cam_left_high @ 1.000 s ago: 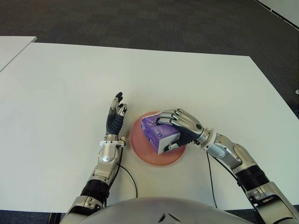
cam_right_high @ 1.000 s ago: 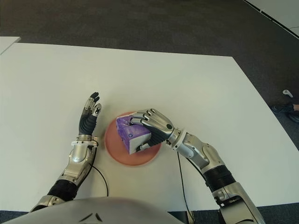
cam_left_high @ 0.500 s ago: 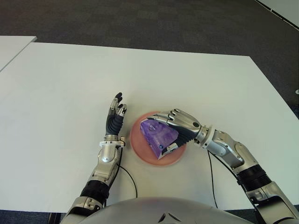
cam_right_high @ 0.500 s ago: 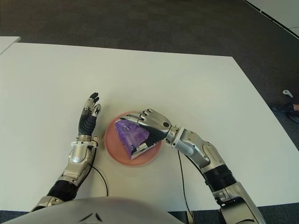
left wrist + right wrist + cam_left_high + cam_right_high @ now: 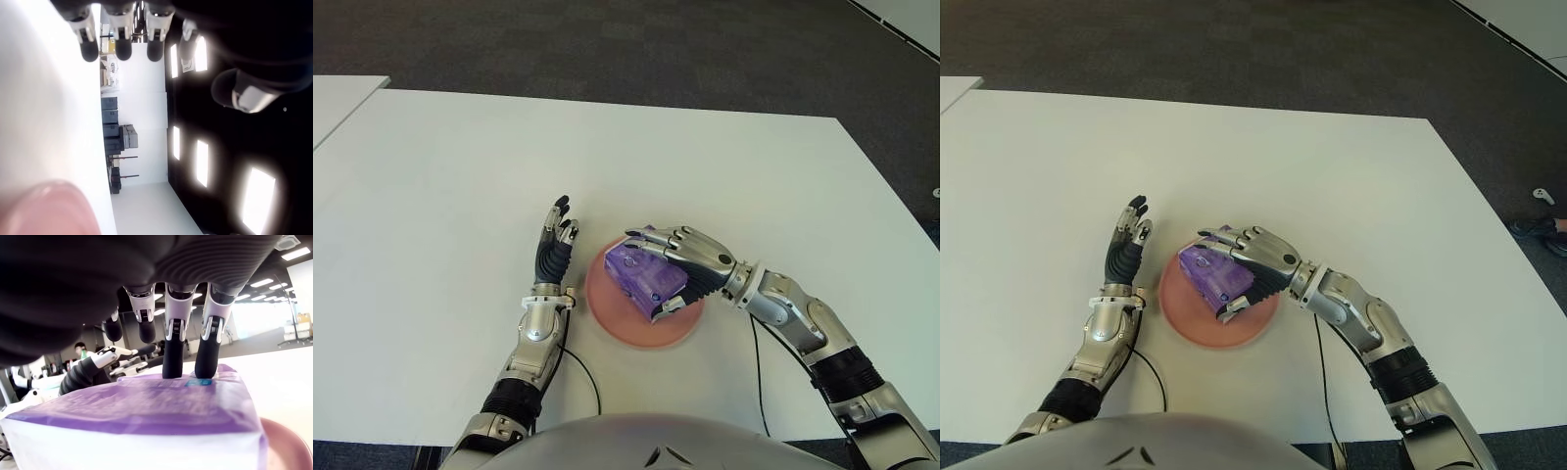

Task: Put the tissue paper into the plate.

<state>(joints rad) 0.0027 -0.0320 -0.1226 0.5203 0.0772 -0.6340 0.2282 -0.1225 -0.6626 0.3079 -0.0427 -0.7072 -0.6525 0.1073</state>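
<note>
While the right robot hand covers the tissue paper from above, the pack sits inside the pink plate, so the step in hand looks like the release at the end of the placing. The right wrist view shows the fingers coming down onto the purple top of the pack, tips touching it, with the plate rim low beside it. In the eye views the thumb shows at the pack's near edge, but I judge the hand is letting go of the tissue paper, fingers opening over it.

Tissue paper lies right under the palm and fingers, lying fairly flat, mostly inside the plate rim. Cannot tell whether its whole underside rests on the plate or one edge is held slightly up.

Next move, as a judgement: finish opening the fingers, lift the hand straight up and pull it back toward the robot's right, without dragging the pack off the plate. Risk: the soft wrapper may snag on a fingertip and tip the pack over the rim.

Left robot hand is idle, just beside the plate on its left side, fingers extended and relaxed, gripping nothing; left wrist view shows straight fingertips and nothing between them. Both the plate and the hands are over the white desk.
</note>
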